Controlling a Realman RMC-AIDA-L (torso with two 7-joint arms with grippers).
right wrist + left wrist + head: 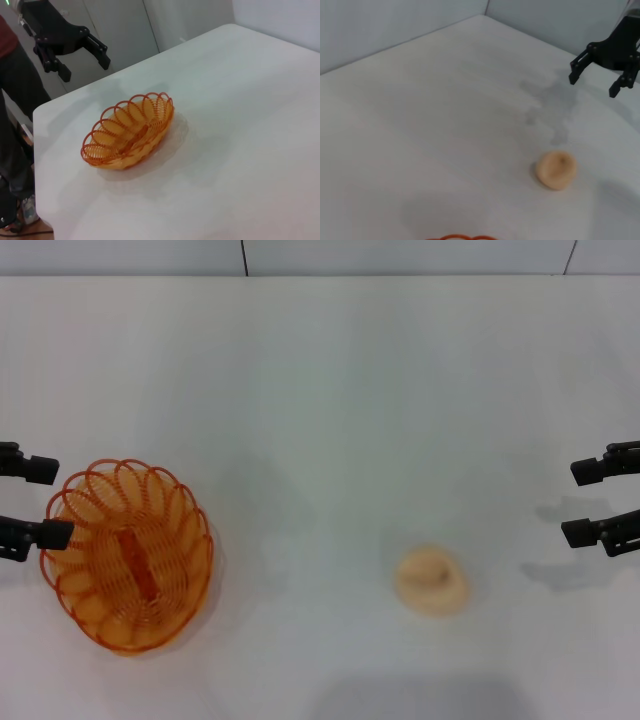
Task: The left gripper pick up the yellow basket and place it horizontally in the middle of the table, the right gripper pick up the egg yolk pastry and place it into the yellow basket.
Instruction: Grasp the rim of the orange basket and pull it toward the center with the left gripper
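A plain white table (330, 420) filled the head view, seen from above. On its left side, toward the near edge, sat the yellow basket (128, 556), an oval orange-yellow wire basket with a looped scalloped rim, its long axis running roughly front to back and slightly tilted. The basket held nothing. The left gripper (46, 502) reached in from the left edge of the view, its two black fingers spread apart; in that view its fingertips overlapped the basket's far-left rim, though whether they touched the wire could not be told. The right wrist view showed this same gripper (81, 57) hanging open above the table's end, beyond the basket (129, 132). The egg yolk pastry (432, 581), a small round pale cream bun, lay on bare table right of centre, well apart from the basket. The right gripper (576, 503) stood at the right edge of the head view, its fingers also apart and holding nothing, off to the right of the pastry. The left wrist view showed the pastry (556, 170) lying alone with the right gripper (594, 82) raised beyond it.
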